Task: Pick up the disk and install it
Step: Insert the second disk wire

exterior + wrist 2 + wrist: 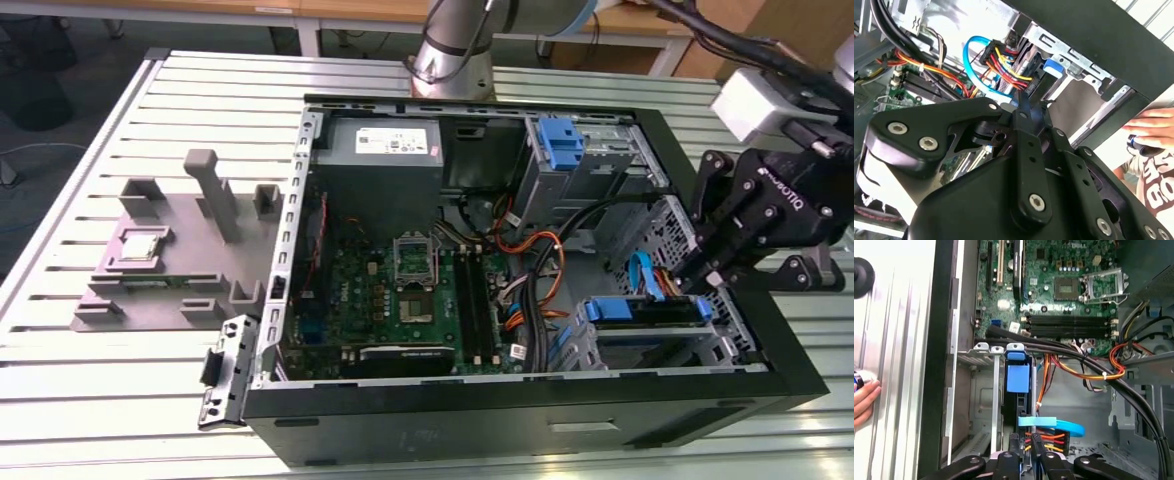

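The disk [643,310], dark metal framed by a bright blue bracket, sits edge-up in the drive bay at the case's corner on the exterior view's right. In the first wrist view the disk [1018,380] stands in its slot beside the bay's metal wall. My gripper [697,278] hangs over the disk's end nearest the case's side wall. Its black fingers [1013,444] close on either side of that end, next to red, yellow and blue cables. In the second wrist view the gripper [1021,107] reaches down to the same spot.
The open computer case [534,415] lies on a slatted table. Cable bundles [1104,375] cross beside the bay, and the motherboard [400,290] fills the middle. A grey fixture [174,270] holds a processor chip [143,245]. A person's hand [864,397] rests outside the case wall.
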Robot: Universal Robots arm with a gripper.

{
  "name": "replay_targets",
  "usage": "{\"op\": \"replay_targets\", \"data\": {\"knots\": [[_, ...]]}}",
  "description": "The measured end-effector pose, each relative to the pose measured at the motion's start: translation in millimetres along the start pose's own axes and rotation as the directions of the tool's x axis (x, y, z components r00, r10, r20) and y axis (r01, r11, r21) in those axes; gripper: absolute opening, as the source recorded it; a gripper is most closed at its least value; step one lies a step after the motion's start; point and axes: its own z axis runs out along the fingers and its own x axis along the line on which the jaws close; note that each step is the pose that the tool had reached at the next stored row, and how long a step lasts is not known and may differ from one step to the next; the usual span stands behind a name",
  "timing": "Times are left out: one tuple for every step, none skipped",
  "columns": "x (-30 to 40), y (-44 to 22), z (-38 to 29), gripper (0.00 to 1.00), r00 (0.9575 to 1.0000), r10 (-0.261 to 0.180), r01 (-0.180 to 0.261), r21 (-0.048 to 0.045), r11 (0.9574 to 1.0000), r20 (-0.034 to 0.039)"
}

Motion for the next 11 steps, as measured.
{"op": "replay_targets", "data": {"knots": [[0.0,0.9,0.1,0.24,1.0000,0.000,0.000,0.0107,0.9999,-0.0002],[-0.1,1.9,0.2,0.24,1.0000,0.000,0.000,0.0225,0.9997,-0.0004],[-0.1,2.9,0.3,0.24,1.0000,0.001,-0.001,0.0346,0.9994,-0.0006],[-0.1,4.1,0.5,0.24,1.0000,0.001,-0.001,0.0473,0.9989,-0.0006],[-0.1,5.4,0.6,0.24,1.0000,0.001,-0.001,0.0583,0.9983,-0.0008],[-0.2,6.9,0.8,0.24,1.0000,0.002,-0.002,0.0676,0.9977,-0.0010],[-0.2,8.7,1.0,0.24,1.0000,0.002,-0.002,0.0760,0.9971,-0.0011],[-0.2,10.7,1.2,0.24,1.0000,0.002,-0.002,0.0833,0.9965,-0.0011],[-0.3,12.8,1.5,0.24,1.0000,0.003,-0.003,0.0888,0.9960,-0.0012],[-0.3,14.7,1.7,0.24,1.0000,0.003,-0.003,0.0928,0.9957,-0.0012],[-0.3,16.9,1.9,0.24,1.0000,0.003,-0.003,0.0965,0.9953,-0.0013]]}}
